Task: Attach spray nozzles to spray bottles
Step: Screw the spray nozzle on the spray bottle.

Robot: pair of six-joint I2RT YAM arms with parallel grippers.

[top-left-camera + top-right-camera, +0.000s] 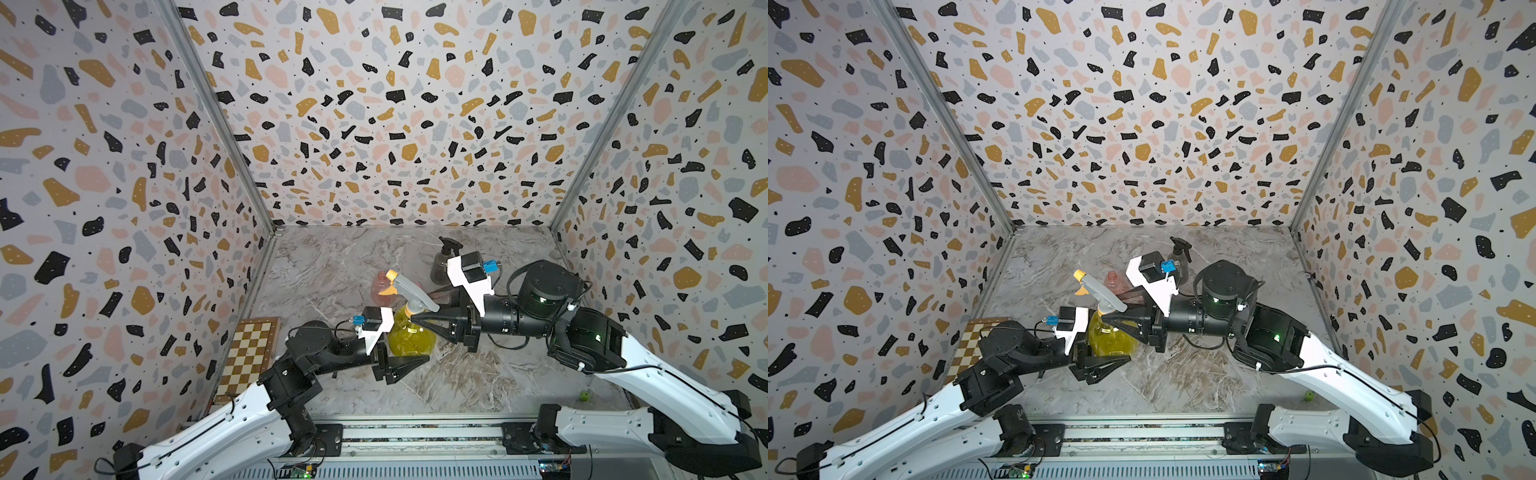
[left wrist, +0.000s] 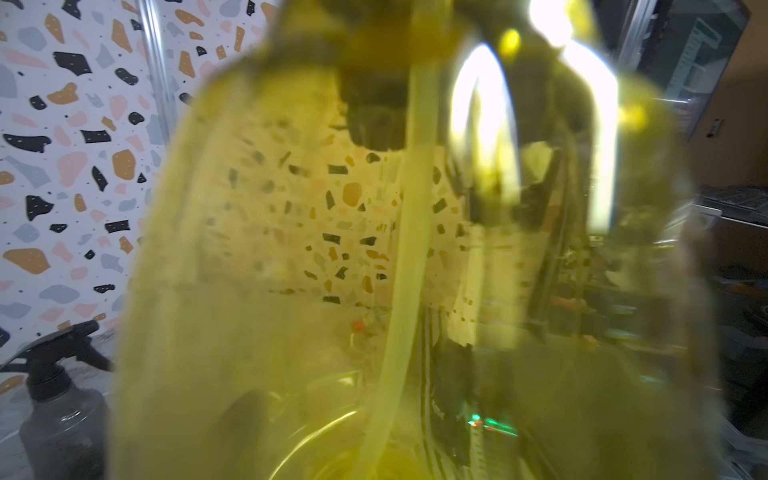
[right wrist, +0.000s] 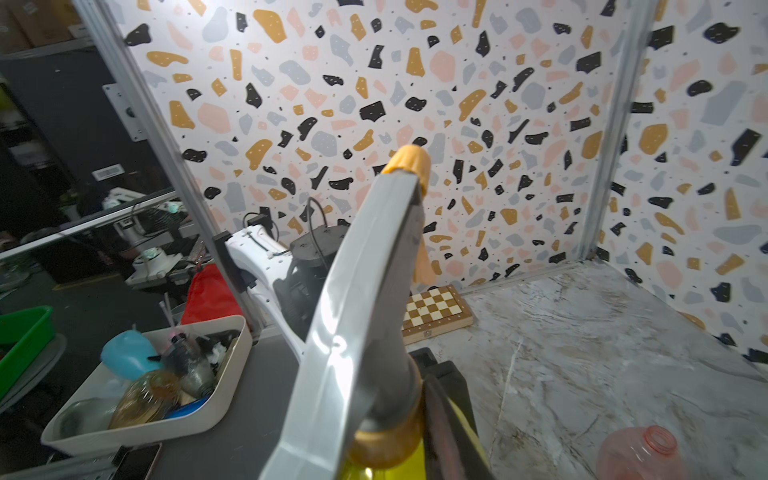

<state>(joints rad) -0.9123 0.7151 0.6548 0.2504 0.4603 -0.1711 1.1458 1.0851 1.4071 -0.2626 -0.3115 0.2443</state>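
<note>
Yellow bottle (image 1: 409, 338) is held upright in the air above mid-surface (image 1: 478, 374), grey-and-yellow nozzle (image 1: 409, 291) seated on its neck with the orange tip pointing toward the back left. Whether the collar is threaded home I can't tell. Left gripper (image 1: 424, 358) is clamped on the bottle's lower body; in the left wrist view the bottle fills the picture and the dip tube (image 2: 407, 249) runs down inside it. Right gripper (image 1: 415, 318) comes in from the right at neck height, narrowed onto the orange collar. Right wrist view shows one finger (image 3: 446, 415) pressed against the collar, the other hidden behind the nozzle body. Pink bottle (image 1: 379, 289) sits just behind the yellow one, neck open, no nozzle on it. Dark-grey bottle (image 1: 439, 268) stands further back and to the right, black nozzle (image 1: 451, 245) already on it. Chessboard (image 1: 249, 353) lies against the left wall. Small green object (image 1: 585, 395) is near the front right edge, too small to identify.
</note>
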